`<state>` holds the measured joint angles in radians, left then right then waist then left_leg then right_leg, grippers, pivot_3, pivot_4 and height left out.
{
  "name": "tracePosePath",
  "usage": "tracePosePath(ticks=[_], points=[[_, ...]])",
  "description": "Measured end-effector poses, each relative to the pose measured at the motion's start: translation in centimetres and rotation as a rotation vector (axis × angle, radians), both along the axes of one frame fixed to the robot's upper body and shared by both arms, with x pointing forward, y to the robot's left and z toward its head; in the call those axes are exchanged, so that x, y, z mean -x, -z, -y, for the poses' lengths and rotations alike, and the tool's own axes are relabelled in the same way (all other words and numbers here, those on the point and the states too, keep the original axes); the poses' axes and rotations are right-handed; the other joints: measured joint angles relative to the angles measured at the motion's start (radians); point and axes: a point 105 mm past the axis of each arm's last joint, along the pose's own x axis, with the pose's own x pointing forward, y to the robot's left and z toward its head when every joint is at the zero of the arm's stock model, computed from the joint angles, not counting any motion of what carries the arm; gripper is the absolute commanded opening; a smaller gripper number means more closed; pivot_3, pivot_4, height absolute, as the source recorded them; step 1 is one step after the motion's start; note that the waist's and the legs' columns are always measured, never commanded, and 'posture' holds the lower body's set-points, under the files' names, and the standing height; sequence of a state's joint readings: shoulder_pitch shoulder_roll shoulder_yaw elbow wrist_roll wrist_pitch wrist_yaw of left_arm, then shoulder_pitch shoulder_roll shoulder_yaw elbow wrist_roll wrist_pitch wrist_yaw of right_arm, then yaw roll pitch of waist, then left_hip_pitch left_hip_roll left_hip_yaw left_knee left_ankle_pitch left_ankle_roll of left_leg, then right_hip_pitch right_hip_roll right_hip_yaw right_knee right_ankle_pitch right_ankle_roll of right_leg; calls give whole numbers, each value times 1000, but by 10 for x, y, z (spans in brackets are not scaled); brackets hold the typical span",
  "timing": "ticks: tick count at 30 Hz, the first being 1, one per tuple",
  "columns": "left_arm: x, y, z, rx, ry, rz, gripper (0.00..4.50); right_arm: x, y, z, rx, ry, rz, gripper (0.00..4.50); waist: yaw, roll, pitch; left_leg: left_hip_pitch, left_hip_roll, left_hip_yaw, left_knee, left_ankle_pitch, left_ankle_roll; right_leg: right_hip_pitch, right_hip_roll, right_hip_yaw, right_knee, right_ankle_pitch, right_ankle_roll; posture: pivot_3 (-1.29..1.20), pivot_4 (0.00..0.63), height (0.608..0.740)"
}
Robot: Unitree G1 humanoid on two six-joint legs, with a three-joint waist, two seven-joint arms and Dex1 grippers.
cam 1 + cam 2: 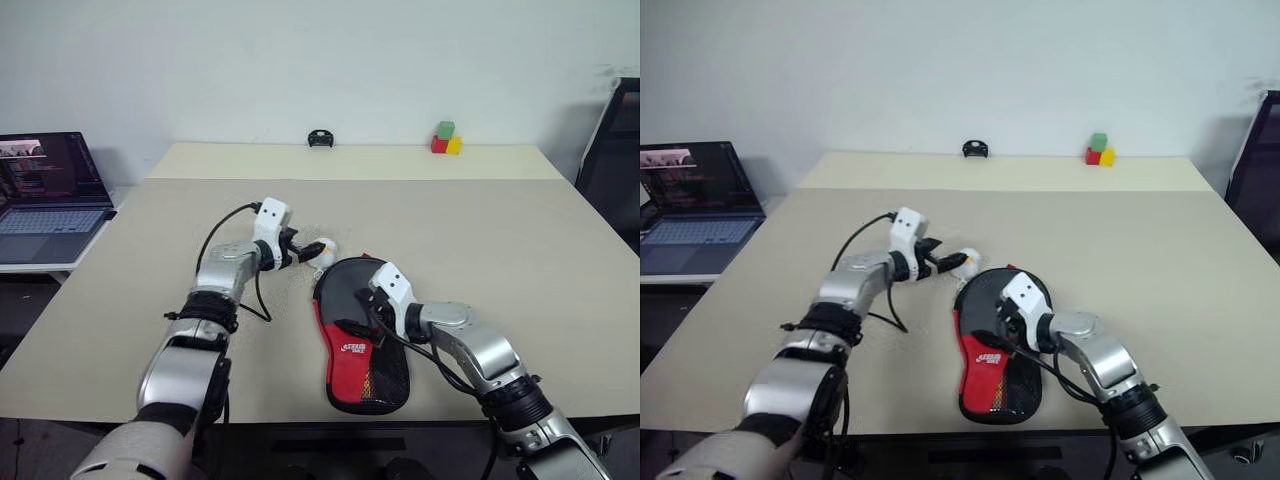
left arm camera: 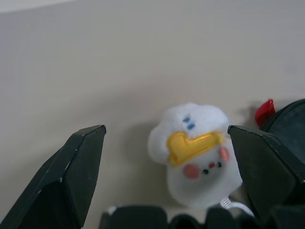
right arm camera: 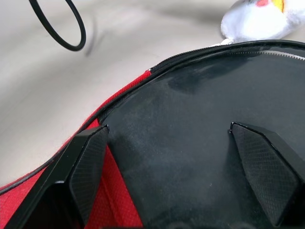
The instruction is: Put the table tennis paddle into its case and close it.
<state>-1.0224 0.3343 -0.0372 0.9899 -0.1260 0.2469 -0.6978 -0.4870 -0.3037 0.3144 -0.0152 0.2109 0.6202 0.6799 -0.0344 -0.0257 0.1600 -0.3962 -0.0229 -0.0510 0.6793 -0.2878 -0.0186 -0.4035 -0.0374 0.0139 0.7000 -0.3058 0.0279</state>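
From the head cameras, the case (image 1: 362, 340) lies on the tabletop (image 1: 520, 250) near the front edge, its round end pointing toward twelve o'clock and its red logo panel toward six. The left gripper (image 1: 312, 252) reaches in from nine o'clock, jaws wide, at the small white-yellow charm (image 1: 326, 249) just off the case's top rim at about eleven o'clock. The right gripper (image 1: 362, 312) hovers over the round black face, also wide and holding nothing. My read: the right is placed to steady the pouch while the left goes for the zipper pull. In the left wrist view, the charm (image 2: 194, 156) sits between the spread black fingers (image 2: 71, 176), a plush little face with a yellow patch and pink cheeks, not yet pinched. In the right wrist view, the case shows its dusty black cover inside the zipper edge, red fabric panel at its side, and the table tennis paddle is out of sight, so it looks seated with the closing left to do.
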Motion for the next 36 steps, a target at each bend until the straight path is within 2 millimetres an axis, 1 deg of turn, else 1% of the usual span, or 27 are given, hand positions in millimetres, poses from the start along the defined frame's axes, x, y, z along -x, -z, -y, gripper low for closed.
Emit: tracePosePath(ticks=[6, 13, 16, 17, 18, 20, 26, 28, 29, 30, 31, 34, 36], points=[[0, 20, 16, -41, 26, -74, 4500, 0, 0, -2, -9, 7, -1, 4474, -1, 0, 0, 0, 0, 0, 0, 0, 0, 0, 0, 0, 0, 0, 0, 0, 150, 740], [-1, 24, 21, -46, 21, -83, 4500, -1, 0, -2, -16, 25, -1, 4474, 2, -1, 0, 0, 0, 0, 0, 0, 0, 0, 0, 0, 0, 0, 0, 0, 150, 740], [0, 26, 26, -32, 21, -91, 4500, -2, 0, -2, -19, 37, 2, 4474, 3, -1, -1, 0, 0, 0, 0, 0, 0, 0, 0, 0, 0, 0, 0, 0, 150, 740], [0, 27, 27, -22, 19, -96, 4208, -2, 0, -2, -20, 40, 2, 4500, 4, -1, -1, 0, 0, 0, 0, 0, 0, 0, 0, 0, 0, 0, 0, 0, 150, 740], [0, 27, 28, -18, 20, -98, 4101, -3, 0, -2, -21, 42, 3, 4500, 5, -1, -1, 0, 0, 0, 0, 0, 0, 0, 0, 0, 0, 0, 0, 0, 150, 740], [1, 28, 31, -5, 25, -103, 3565, -4, 0, -2, -21, 52, 6, 4500, 5, -1, -1, 0, -1, 0, 0, 0, 0, 0, 0, 0, 0, 0, 0, 0, 150, 740], [5, 30, 42, 13, 71, -118, 1350, -5, 1, -2, -16, 62, 13, 4500, 6, -1, -1, 0, -1, 0, 0, 0, 0, 0, 0, 0, 1, 0, 0, 0, 150, 740], [5, 30, 42, 14, 76, -121, 690, -6, 0, -2, -14, 64, 14, 4500, 5, -1, -1, 0, -1, 0, 0, 0, 0, 0, 0, 0, 1, 0, 0, 0, 150, 740], [5, 30, 42, 14, 77, -120, 439, -6, 1, -1, -11, 67, 15, 4500, 6, -1, -1, 0, -1, 0, 0, 0, 0, 0, 0, 0, 1, 0, 0, 0, 150, 740], [5, 30, 42, 14, 77, -120, 257, -6, 1, 0, -10, 69, 15, 4500, 6, -1, -1, 0, -1, 0, 0, 0, 0, 0, 0, 0, 1, 0, 0, 0, 150, 740], [5, 30, 41, 14, 77, -119, 211, -7, 0, 2, -8, 73, 16, 4500, 6, -1, -1, 0, -1, 0, 0, 0, 0, 0, 0, 0, 1, 0, 0, 0, 150, 740], [5, 29, 39, 16, 76, -118, 210, -9, 0, 8, -5, 92, 19, 4500, 5, -1, -1, 0, -1, 0, 0, 0, 0, 0, 0, 0, 1, 0, 0, 0, 150, 740], [5, 29, 34, 19, 67, -113, 209, -10, 0, 11, 0, 106, 23, 4500, 3, -1, -1, 0, -1, 0, 0, 0, 0, 0, 0, 0, 1, 0, 0, 0, 150, 740]])
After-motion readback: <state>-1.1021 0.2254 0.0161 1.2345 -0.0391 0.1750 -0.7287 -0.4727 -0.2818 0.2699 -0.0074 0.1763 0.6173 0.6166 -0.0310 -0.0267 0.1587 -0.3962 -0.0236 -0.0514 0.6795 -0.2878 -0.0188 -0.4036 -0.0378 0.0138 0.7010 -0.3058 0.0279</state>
